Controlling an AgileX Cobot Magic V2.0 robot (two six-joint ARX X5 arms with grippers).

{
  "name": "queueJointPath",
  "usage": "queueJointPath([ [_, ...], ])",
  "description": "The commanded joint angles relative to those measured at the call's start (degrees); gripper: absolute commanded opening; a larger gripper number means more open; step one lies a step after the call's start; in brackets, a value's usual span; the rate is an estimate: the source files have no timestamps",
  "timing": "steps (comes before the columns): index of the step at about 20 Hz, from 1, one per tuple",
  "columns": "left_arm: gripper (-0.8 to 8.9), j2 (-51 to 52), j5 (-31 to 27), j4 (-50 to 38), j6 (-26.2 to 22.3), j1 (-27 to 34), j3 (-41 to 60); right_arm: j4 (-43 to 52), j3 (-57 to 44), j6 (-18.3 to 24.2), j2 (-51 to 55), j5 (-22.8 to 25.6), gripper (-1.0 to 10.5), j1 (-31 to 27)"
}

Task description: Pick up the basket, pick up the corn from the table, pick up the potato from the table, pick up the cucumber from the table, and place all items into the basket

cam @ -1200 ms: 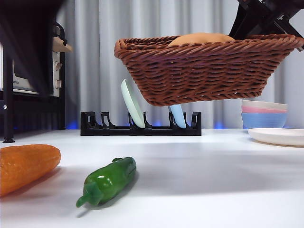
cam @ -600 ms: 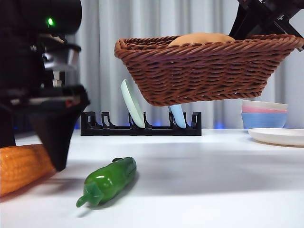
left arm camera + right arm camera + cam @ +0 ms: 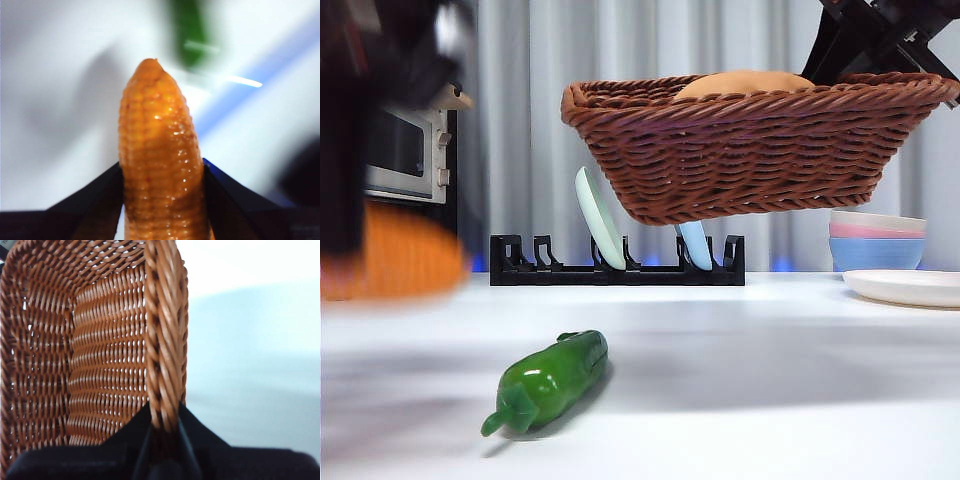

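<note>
My right gripper (image 3: 164, 432) is shut on the braided rim of the brown wicker basket (image 3: 750, 150) and holds it in the air at the upper right of the front view. The tan potato (image 3: 745, 82) lies inside it, showing above the rim. My left gripper (image 3: 162, 200) is shut on the orange corn (image 3: 159, 165). In the front view the corn (image 3: 405, 255) is a blur lifted off the white table (image 3: 770, 380) at the far left. The green cucumber (image 3: 548, 380) lies on the table in the near left foreground.
A black dish rack (image 3: 615, 265) with pale plates stands at the back under the basket. Stacked bowls (image 3: 876, 240) and a white plate (image 3: 910, 287) sit at the right. An oven-like appliance (image 3: 405, 150) stands at the back left.
My left gripper came down onto the corn, closed on it and has lifted it off the table. The basket, potato and cucumber have not moved.
</note>
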State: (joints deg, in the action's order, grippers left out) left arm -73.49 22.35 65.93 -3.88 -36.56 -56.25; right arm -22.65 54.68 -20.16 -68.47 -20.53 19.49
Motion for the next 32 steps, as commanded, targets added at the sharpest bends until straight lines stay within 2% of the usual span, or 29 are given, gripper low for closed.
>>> queueJointPath([
  [1,-0.07,3.67,11.61,7.69,-11.30,-1.18,-4.35,1.25,-0.02,-0.35,-0.04,-0.28,-0.2,0.02],
  [3,-0.07,7.08,16.06,3.28,-10.73,-2.10,-9.31,1.25,-0.02,-0.35,-0.04,-0.20,-0.2,0.02],
  [4,-0.07,8.33,17.84,-1.99,-8.79,-2.32,-11.82,1.25,-0.02,-0.35,-0.04,-0.17,-0.2,0.02],
  [7,-0.07,8.98,16.55,-21.66,0.83,-2.43,-15.10,1.22,-0.02,-0.39,-0.04,-0.17,-0.2,0.04],
  [9,-0.07,7.52,7.50,-33.59,5.46,-2.54,-15.10,1.22,-0.02,-0.98,-0.04,-0.22,-0.2,0.11],
  [11,-0.06,4.72,-3.82,-38.56,6.32,-3.54,-15.10,1.22,-0.02,-0.98,-0.04,-0.26,-0.2,0.24],
  [13,-0.05,0.72,-9.33,-39.80,6.93,-4.66,-15.10,1.22,-0.02,-0.98,-0.04,-0.26,-0.2,0.48],
  [17,0.10,-7.34,-9.27,-41.00,6.99,-5.42,-15.10,1.18,-0.02,-0.98,-0.04,-0.31,-0.2,0.48],
  [18,0.97,-8.61,-9.27,-41.03,7.17,-5.73,-15.10,1.18,-0.02,-0.98,-0.07,-0.39,-0.2,0.48],
  [20,4.63,-9.75,-10.45,-41.07,7.37,-5.99,-15.10,1.16,-0.02,-0.98,-0.04,-0.39,-0.2,0.48],
  [21,5.60,-9.84,-10.56,-41.07,7.37,-6.16,-15.10,1.18,-0.02,-0.98,-0.04,-0.37,-0.2,0.48],
  [28,5.62,-9.14,-10.25,-41.35,8.46,-6.49,-15.52,1.18,-0.02,-0.98,-0.07,-0.35,-0.2,0.48],
  [32,5.62,-3.45,-10.14,-32.72,8.63,-6.86,-20.44,1.44,-0.02,-0.96,-0.07,-0.09,-0.2,0.35],
])
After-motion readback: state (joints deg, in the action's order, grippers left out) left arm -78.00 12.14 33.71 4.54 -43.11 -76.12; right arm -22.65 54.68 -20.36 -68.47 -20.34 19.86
